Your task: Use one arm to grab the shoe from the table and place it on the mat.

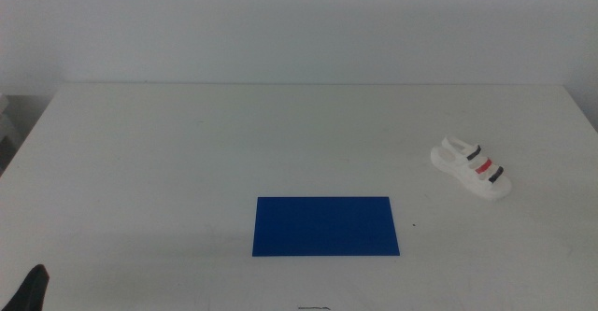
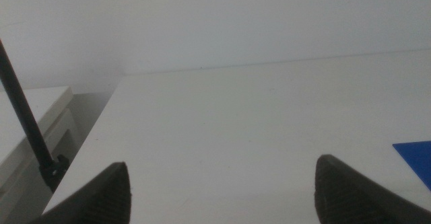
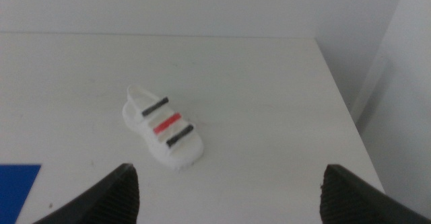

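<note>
At the near edge of the large plain white tabletop point(image 1: 187, 143) we see only a dark tip of the left black parallel gripper point(image 1: 34, 287), low in the left corner of the middle view. In its own wrist view the left gripper point(image 2: 222, 192) has its two dark jaws set wide apart with nothing between them, over bare white surface near the table's left edge.

The right black parallel gripper point(image 3: 232, 192) does not appear in the middle view. Its wrist view shows its jaws likewise spread wide and empty, hanging above the right part of the table on the near side of the shoe.

A little farther in, we find the flat thin dark-blue rectangular mat point(image 1: 325, 226) lying near the centre of the table toward the front edge, its long side running left to right. Nothing rests on it. A corner of it shows in each wrist view point(image 2: 415, 160) point(image 3: 17, 190).

Beyond that and well off to the right lies the small white sandal-like shoe point(image 1: 473, 168) with three straps, two dark and one red between them. It sits upright on its sole, angled diagonally, well apart from the mat and near the table's right edge. In the right wrist view the shoe point(image 3: 162, 126) lies ahead of the open jaws, untouched.
</note>
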